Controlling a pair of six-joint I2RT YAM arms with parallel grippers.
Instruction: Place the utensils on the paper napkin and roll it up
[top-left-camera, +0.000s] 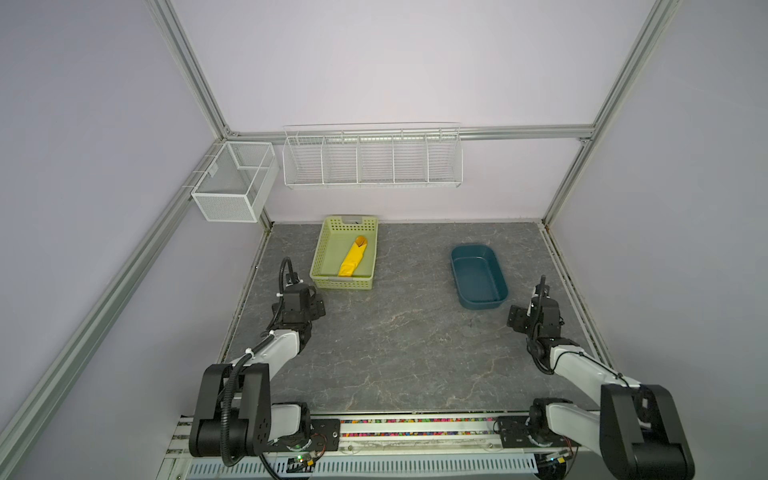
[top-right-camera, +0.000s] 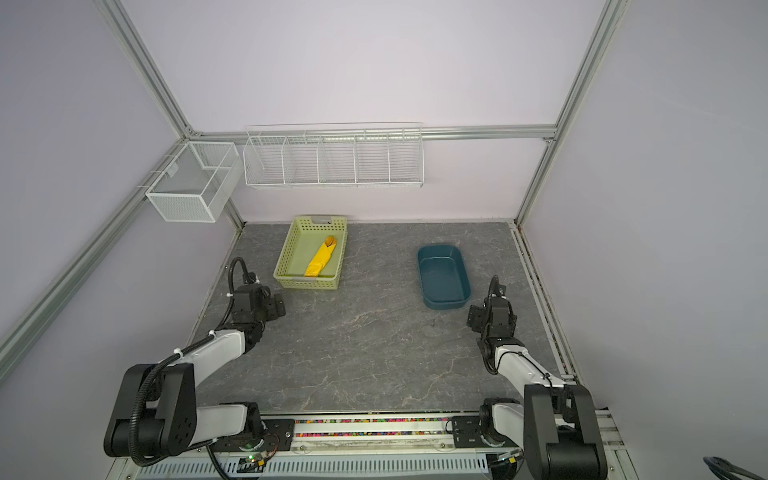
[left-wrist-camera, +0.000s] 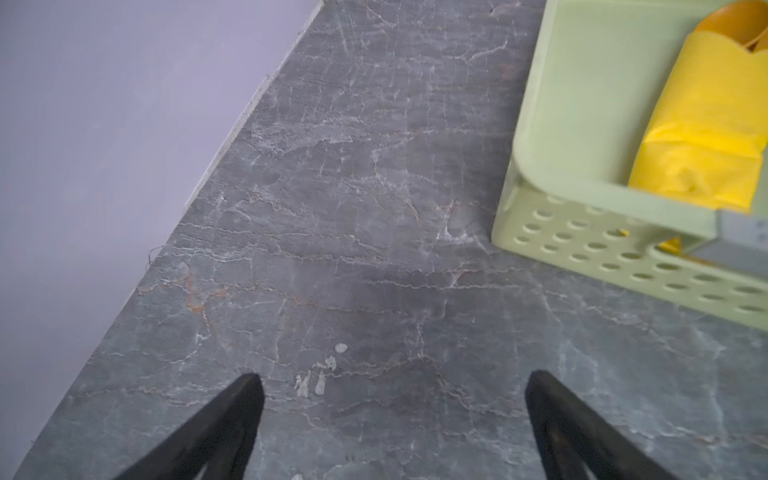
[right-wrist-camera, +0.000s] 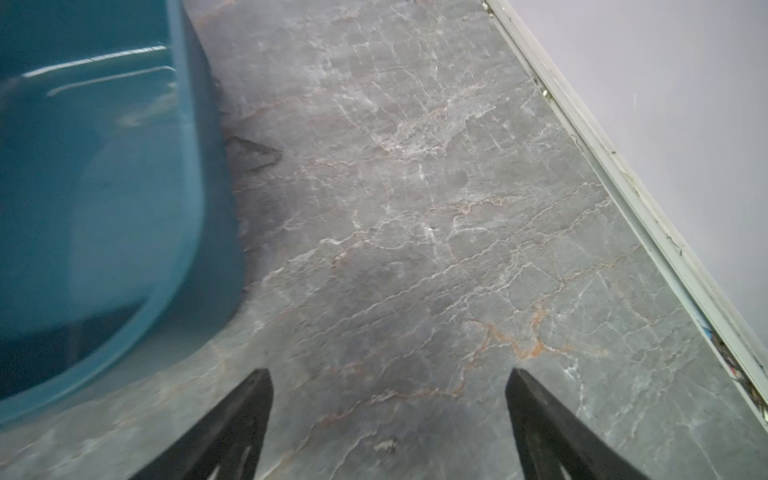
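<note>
The rolled paper napkin (top-left-camera: 351, 259) lies in the green basket (top-left-camera: 322, 249), ahead of the left gripper (left-wrist-camera: 392, 382), jaws wide and empty; the right gripper (right-wrist-camera: 388, 378) gapes empty too. Best keep both clear.

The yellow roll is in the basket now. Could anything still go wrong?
Perhaps. The paper napkin lies rolled in the green basket with nothing holding it, so it may loosen. Its far end is open, and the utensils might slide out if the basket is tilted.
</note>
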